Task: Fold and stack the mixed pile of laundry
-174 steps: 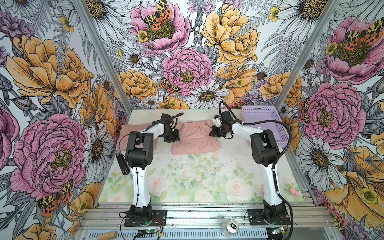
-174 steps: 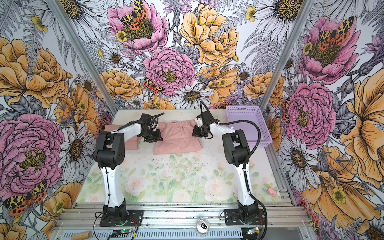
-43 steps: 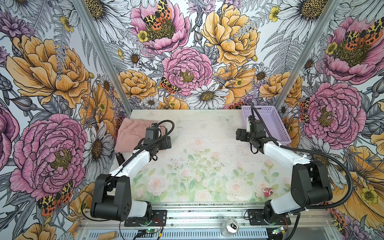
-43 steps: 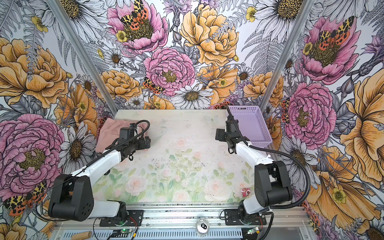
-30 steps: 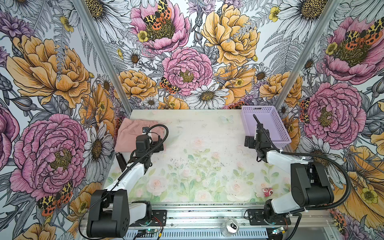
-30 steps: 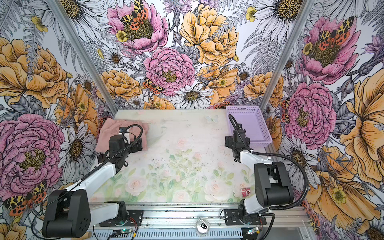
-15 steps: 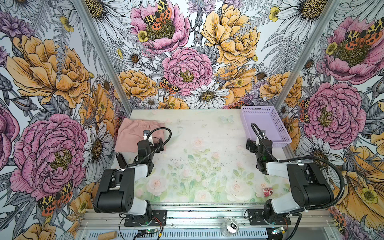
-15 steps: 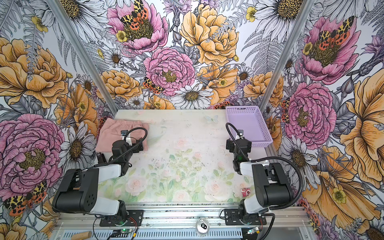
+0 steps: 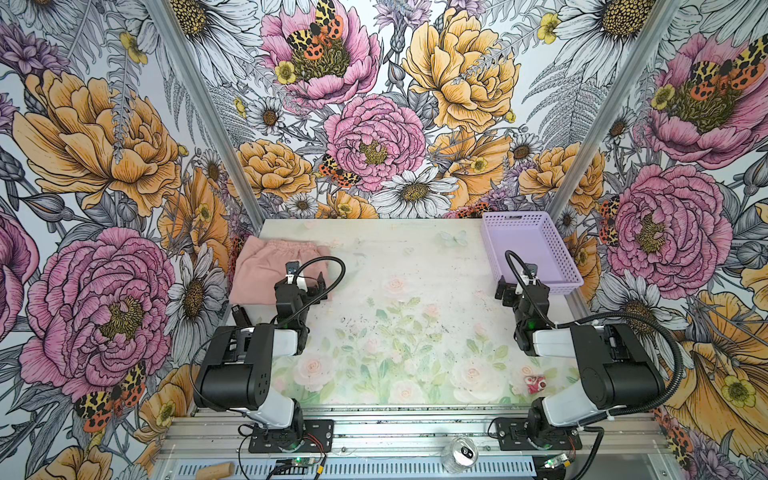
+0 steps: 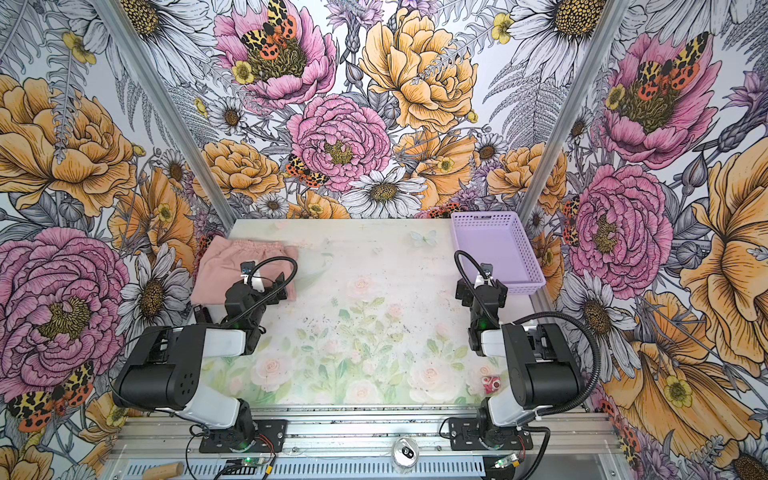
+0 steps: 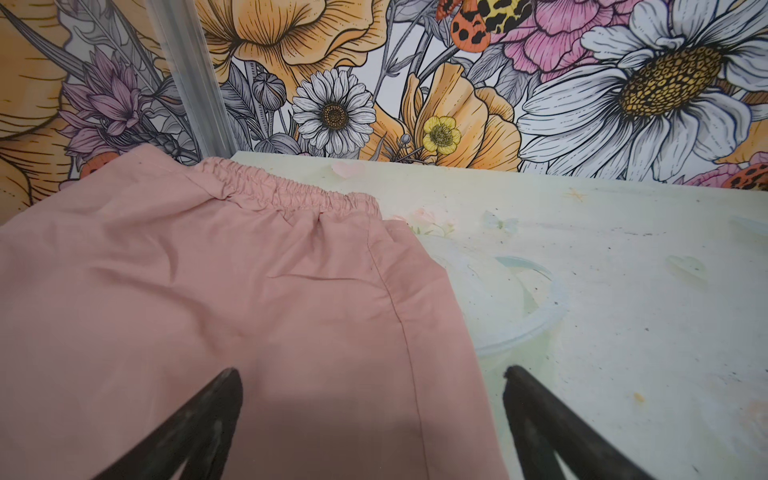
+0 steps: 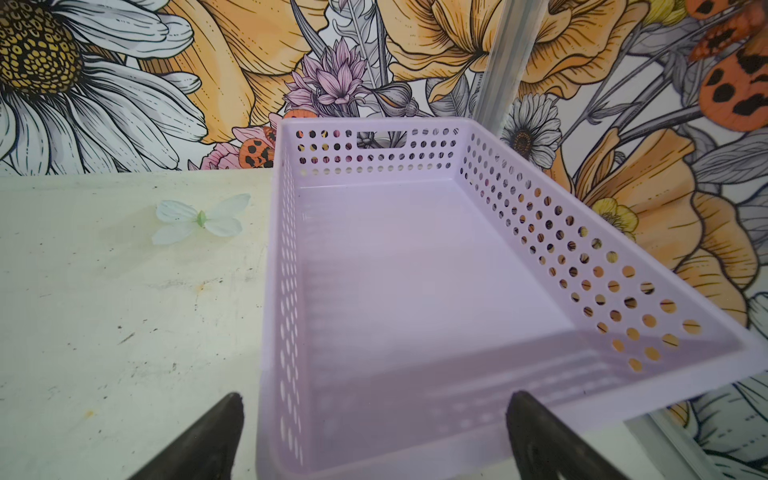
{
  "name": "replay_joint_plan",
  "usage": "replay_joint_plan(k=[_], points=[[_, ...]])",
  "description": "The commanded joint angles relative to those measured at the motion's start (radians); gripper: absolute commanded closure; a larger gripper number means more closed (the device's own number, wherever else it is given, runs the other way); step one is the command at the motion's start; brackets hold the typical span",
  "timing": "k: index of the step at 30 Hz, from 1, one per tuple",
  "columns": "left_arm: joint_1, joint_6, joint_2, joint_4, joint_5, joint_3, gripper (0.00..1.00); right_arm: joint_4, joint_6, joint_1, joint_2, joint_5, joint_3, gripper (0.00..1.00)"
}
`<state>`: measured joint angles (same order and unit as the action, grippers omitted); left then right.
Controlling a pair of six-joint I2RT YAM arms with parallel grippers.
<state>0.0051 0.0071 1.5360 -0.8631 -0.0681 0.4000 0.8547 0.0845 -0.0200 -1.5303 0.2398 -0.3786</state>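
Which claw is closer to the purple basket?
The right. The right gripper hangs open at the near end of the lavender basket; the left gripper is across the table, open above the folded pink garment.

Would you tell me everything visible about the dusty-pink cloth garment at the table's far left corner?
The dusty-pink garment is thin, matte cloth, lightly creased, with a gathered elastic waistband along its far edge and a stitched side seam. It lies flat, folded into a rough rectangle, at the far left corner of the floral table. The open left gripper hangs over its near right part; contact cannot be told.
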Motion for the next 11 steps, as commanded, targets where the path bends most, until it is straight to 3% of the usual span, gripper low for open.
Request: replay_joint_plan(k=[1, 7, 11], points=[[0.009, -0.007, 0.007, -0.042, -0.016, -0.01, 0.01, 0.041, 0.004, 0.002, -0.005, 0.0, 0.003, 0.0], [0.008, -0.008, 0.007, -0.044, -0.015, -0.01, 0.01, 0.041, 0.004, 0.002, -0.007, -0.001, 0.001, 0.04], [0.01, -0.007, 0.007, -0.044, -0.014, -0.01, 0.01, 0.041, 0.004, 0.002, -0.007, 0.0, 0.003, 0.0]])
